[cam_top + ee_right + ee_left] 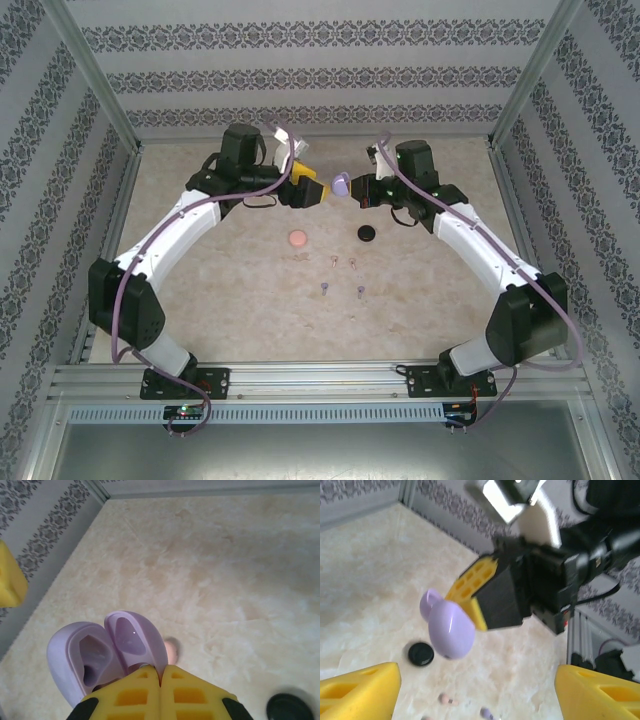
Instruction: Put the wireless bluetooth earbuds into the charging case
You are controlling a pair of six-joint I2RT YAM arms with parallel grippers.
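Note:
A lilac charging case (pixel 341 184) hangs open in the air, its lid (pixel 135 637) pinched at the edge by my right gripper (pixel 161 672), which is shut on it. The moulded base (pixel 82 660) swings out to the left. From the left wrist view the same case (pixel 447 627) sits at the right gripper's yellow fingers (pixel 470 590). My left gripper (pixel 477 682) stands open just left of the case, holding nothing. Tiny earbuds lie on the table: a pink pair (pixel 342 264) and a lilac pair (pixel 341 290), also seen as a pink earbud (pixel 445 698) and a lilac one (pixel 486 712).
A round pink case (pixel 298 239) and a black case (pixel 368 233) lie shut on the beige table (pixel 230 290) below the grippers. The black case (pixel 421 654) sits under the lilac one. Patterned walls and metal posts (pixel 100 75) ring the table.

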